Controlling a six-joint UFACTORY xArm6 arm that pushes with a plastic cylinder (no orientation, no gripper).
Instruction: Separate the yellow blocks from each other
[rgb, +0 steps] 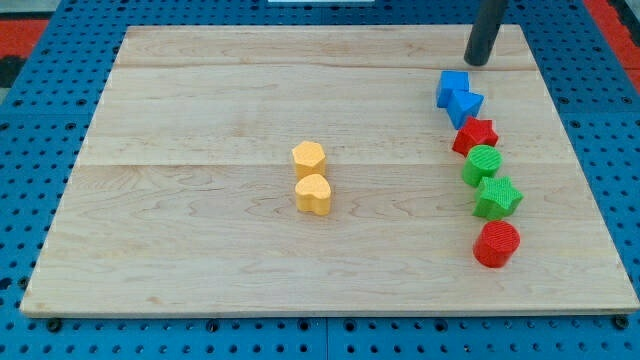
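Note:
Two yellow blocks stand touching near the middle of the wooden board (200, 230): one yellow block (308, 157) above and a yellow heart (313, 194) just below it. My tip (478, 60) is at the view's top right, far from both yellow blocks and just above the blue blocks.
A column of blocks runs down the view's right side: a blue cube (451, 87), a blue triangle (466, 104), a red star (475, 135), a green cylinder (482, 164), a green star (497, 197) and a red cylinder (496, 244). Blue pegboard surrounds the board.

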